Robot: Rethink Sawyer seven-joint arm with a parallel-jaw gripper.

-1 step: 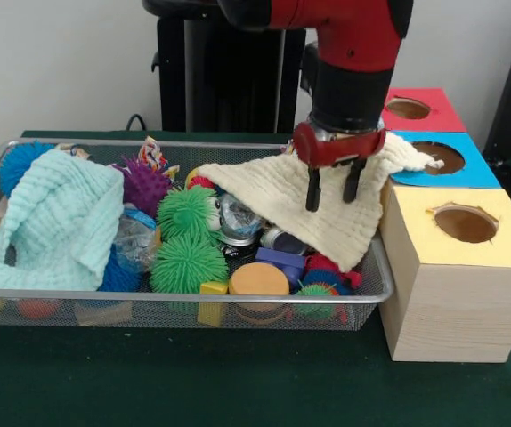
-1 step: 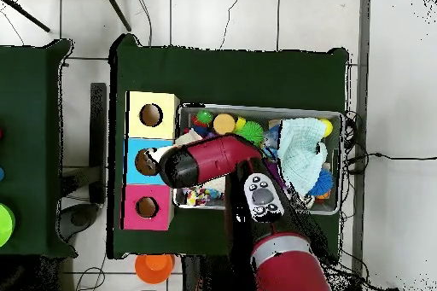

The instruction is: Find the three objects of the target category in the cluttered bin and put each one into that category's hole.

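2 green-clothed tables [image 1: 238, 382] on white tiled floor [image 2: 222, 14].

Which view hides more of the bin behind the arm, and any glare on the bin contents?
Overhead view: the arm covers the bin's side nearest the boxes. Front view: only the gripper overlaps the cream cloth; mild sheen on the clear plastic, no strong glare.
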